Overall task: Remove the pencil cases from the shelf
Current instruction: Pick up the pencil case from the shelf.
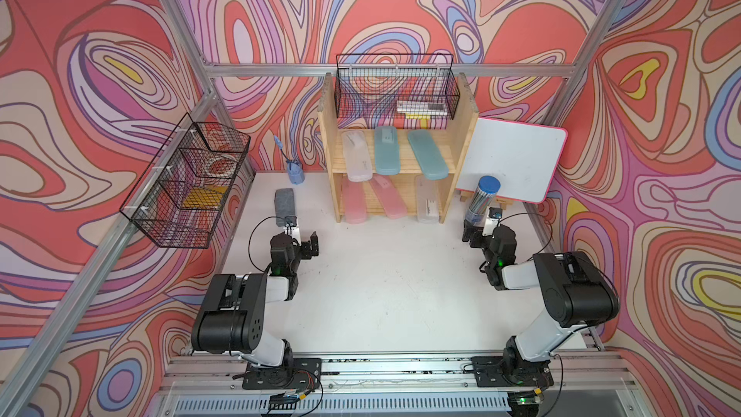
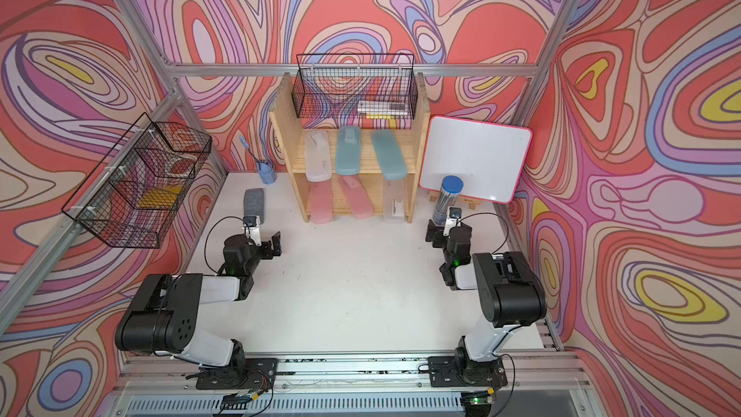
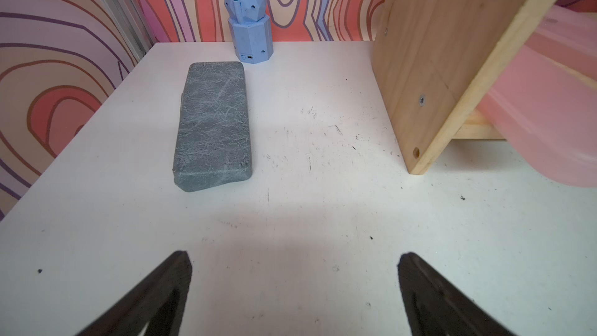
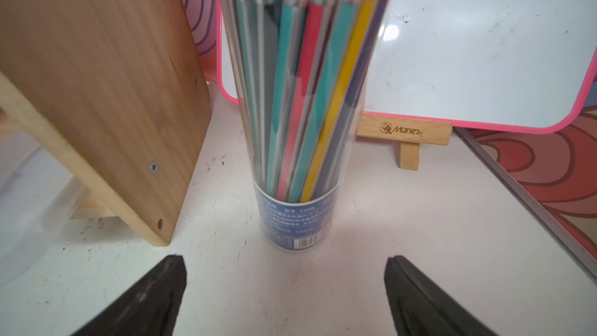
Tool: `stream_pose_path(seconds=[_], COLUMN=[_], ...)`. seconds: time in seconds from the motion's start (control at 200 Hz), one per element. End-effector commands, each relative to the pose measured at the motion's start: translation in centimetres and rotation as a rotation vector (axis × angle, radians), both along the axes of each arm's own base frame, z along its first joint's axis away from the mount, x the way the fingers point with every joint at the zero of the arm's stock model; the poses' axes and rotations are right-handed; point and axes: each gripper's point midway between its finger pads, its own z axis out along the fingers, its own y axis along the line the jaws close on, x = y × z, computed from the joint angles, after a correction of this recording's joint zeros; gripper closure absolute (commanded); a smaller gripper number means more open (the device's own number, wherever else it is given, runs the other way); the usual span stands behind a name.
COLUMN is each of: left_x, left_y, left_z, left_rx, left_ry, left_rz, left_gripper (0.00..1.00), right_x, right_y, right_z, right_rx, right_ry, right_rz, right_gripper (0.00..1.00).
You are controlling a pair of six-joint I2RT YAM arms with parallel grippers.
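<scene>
White tabletop [image 1: 381, 294], scuffed — I find all six translucent rounded plastic pencil cases [image 1: 387, 150] on the light pine two-tier shelf [image 1: 329, 142], three per tier; left gripper [image 3: 294, 263] and right gripper [image 4: 286, 266] fingers spread apart, holding nothing

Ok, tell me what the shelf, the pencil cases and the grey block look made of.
Shelf: pale unpainted wood, likely pine; grain and screw heads show.
Pencil cases: translucent frosted plastic; contents show dimly through.
Grey block: soft, matte, felt-like, with whitish scuffs; exact material unclear.
</scene>
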Motion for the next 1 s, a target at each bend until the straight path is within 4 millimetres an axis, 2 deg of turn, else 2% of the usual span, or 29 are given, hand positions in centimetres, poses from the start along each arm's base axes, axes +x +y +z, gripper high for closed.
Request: stream_pose_path(seconds=[0.0,0.14,0.651,0.766,0.996], left_x=[0.2,-0.2,0.0,0.3,0.3], left_y=[-0.2,-1.3,-1.4,0.1,0.1], left_z=[0.2,0.4,0.4,0.1,0.2], left_rx=[0.014,0.013,0.014,0.013,0.015], left_ry=[-0.01,-0.033,-0.026,0.0,-0.005], left_rz=[-0.019,-0.082,-0.091,0.003,0.004], left_gripper=[0.01,0.01,0.01,0.01,0.01], right_x=[0.3,0.3,0.3,0.3,0.3], right_y=[-0.1,-0.1,-0.1,-0.1,0.0], right_z=[0.3,0.3,0.3,0.3,0.2], right_rx=[-0.006,-0.006,-0.004,-0.005,-0.002], right_ry=[-0.014,-0.013,-0.014,-0.013,-0.01], right_rz=[0.001,0.001,0.002,0.002,0.005], right_gripper=[0.02,0.02,0.02,0.02,0.02])
